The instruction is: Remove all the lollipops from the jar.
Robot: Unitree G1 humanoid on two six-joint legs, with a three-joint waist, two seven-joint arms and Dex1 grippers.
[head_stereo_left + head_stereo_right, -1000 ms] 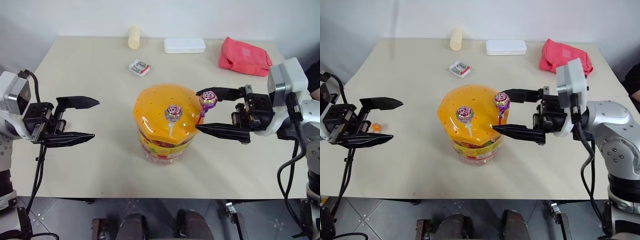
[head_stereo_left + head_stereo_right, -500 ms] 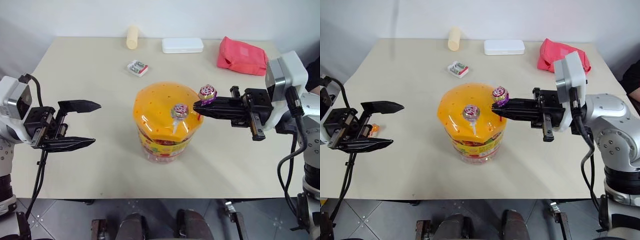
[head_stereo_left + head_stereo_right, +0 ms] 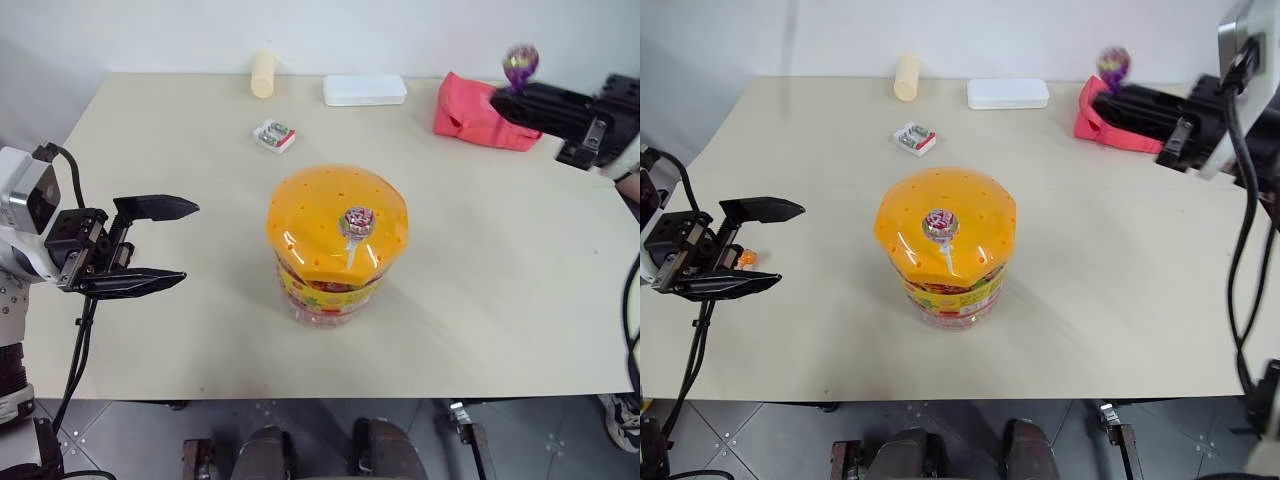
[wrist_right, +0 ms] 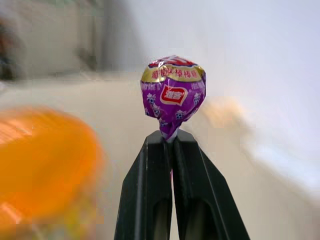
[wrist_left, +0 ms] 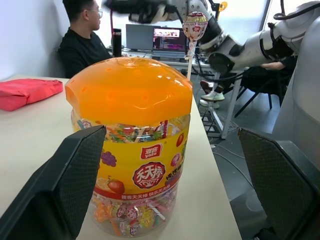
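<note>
Lollipops: head views show one (image 3: 355, 222) standing in the domed orange lid of the jar (image 3: 337, 245), centre of frame, white stick down in a lid hole. A second, purple-wrapped lollipop (image 3: 519, 63) sits at upper right, pinched at the tip of the right hand (image 3: 503, 101), whose two black fingers are pressed together on its stick, above the red pouch (image 3: 485, 112). Left hand (image 3: 180, 242) at mid left, fingers spread wide, nothing between them, well apart from the jar. Along the worktop (image 3: 500, 300) far edge: pale cylinder (image 3: 263, 73), white flat box (image 3: 364, 89); a small white packet (image 3: 274, 135) lies nearer the jar. In the right eye view a small orange item (image 3: 748, 257) lies on the worktop just beside the left hand.

Left wrist view: jar (image 5: 131, 145) fills the centre between the spread fingers (image 5: 65, 185), not touching them; yellow-red label, wrapped candies visible through the clear base. White-stick lollipop (image 5: 194, 25) rises over the lid at top. A seated person (image 5: 82, 35) and a laptop (image 5: 155, 42) in the background.

Right wrist view: purple lollipop (image 4: 173, 94) upright at centre, clamped at its base by the closed fingers (image 4: 150, 200). Jar lid (image 4: 42, 165) blurred at lower left.
</note>
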